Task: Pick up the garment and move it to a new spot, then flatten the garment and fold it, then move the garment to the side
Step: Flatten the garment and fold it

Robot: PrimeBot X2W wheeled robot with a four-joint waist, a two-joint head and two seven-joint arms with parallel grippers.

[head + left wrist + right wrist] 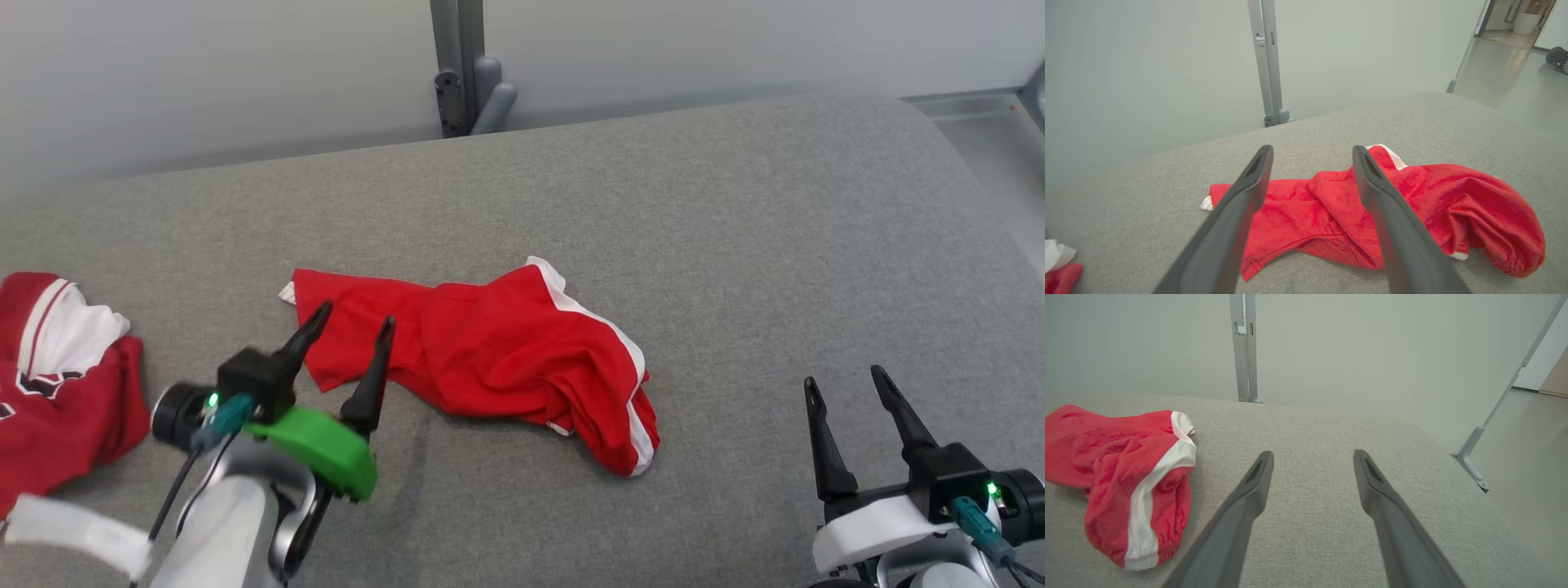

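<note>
The garment (490, 351) is a pair of red shorts with a white stripe down the side. It lies in a crumpled heap near the middle of the gray tabletop (735, 229). One flat end points to 9 o'clock. The bunched end with the stripe points to 4 o'clock.

The left gripper (356, 314) is at 8 o'clock from the garment. Its 2 dark fingers are spread wide and hold nothing. In the head view their tips sit over the flat end of the garment. They do not touch the cloth.

The right gripper (843, 377) is at 4 o'clock from the garment, well apart from it. Its 2 fingers are spread wide too, with nothing between them but bare gray cloth.

A red and white shirt (65, 367) lies far out at 9 o'clock, by the edge of the tabletop. A gray metal post (457, 65) stands past the far edge at 12 o'clock, against a pale wall (204, 73).
</note>
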